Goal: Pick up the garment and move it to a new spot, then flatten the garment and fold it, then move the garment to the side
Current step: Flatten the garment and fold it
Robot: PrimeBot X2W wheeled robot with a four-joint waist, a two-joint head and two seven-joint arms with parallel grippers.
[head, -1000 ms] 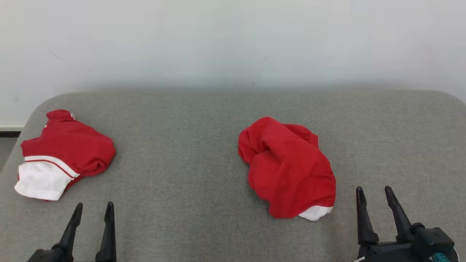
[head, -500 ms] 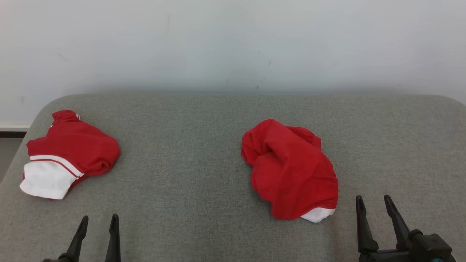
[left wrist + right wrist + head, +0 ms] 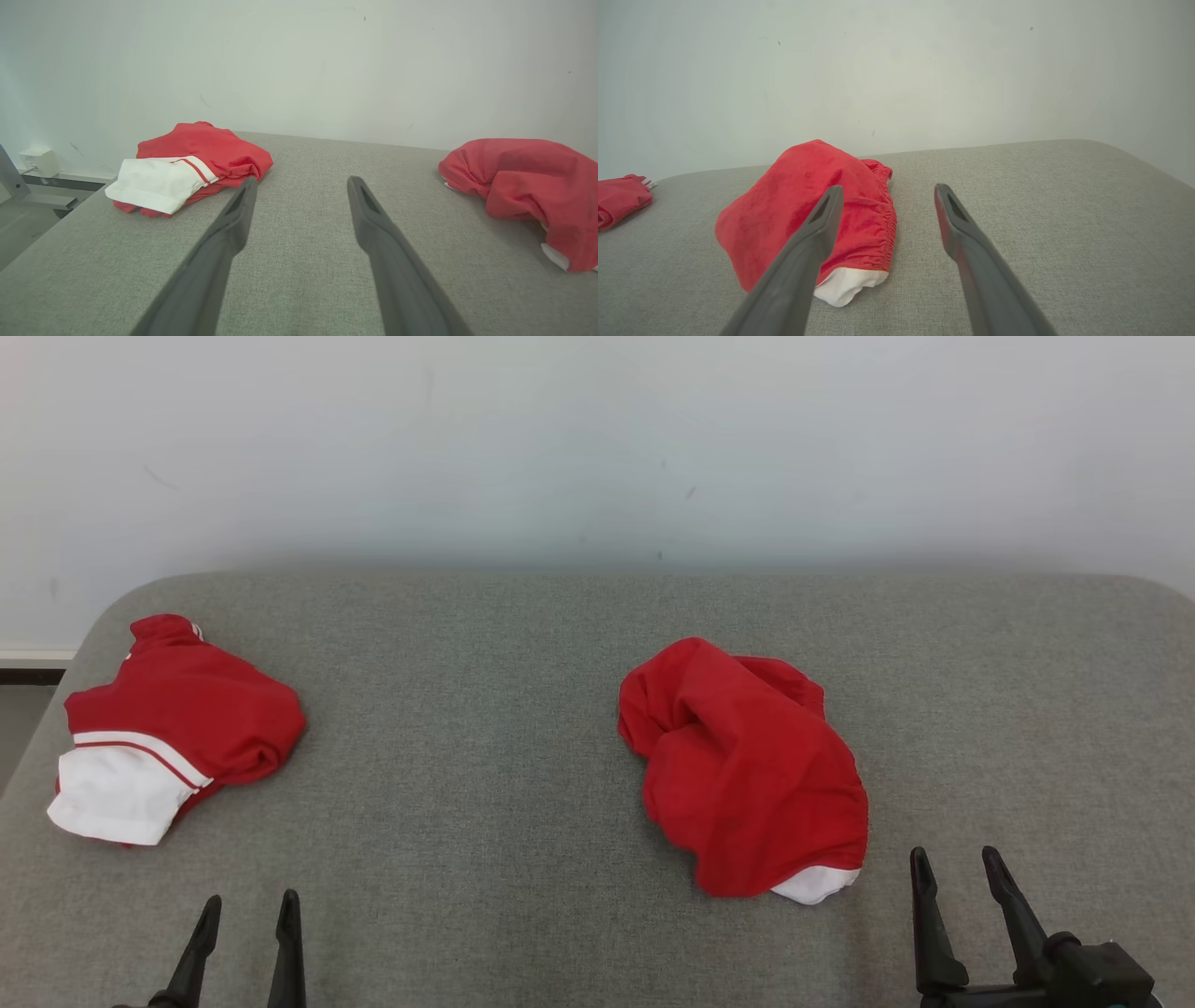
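Red crumpled garment (image 3: 747, 765), perhaps shorts

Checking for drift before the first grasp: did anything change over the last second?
The left end effector and right end effector both drew back toward the robot, dropping lower in the head view. Both are open and hold nothing. The head camera shifted slightly too. The crumpled red garment and the red-and-white garment lie where they were on the grey surface.

Red garment (image 3: 747, 770) w/ white trim, crumpled heap, ctr-right on grey pad (image 3: 485, 784).
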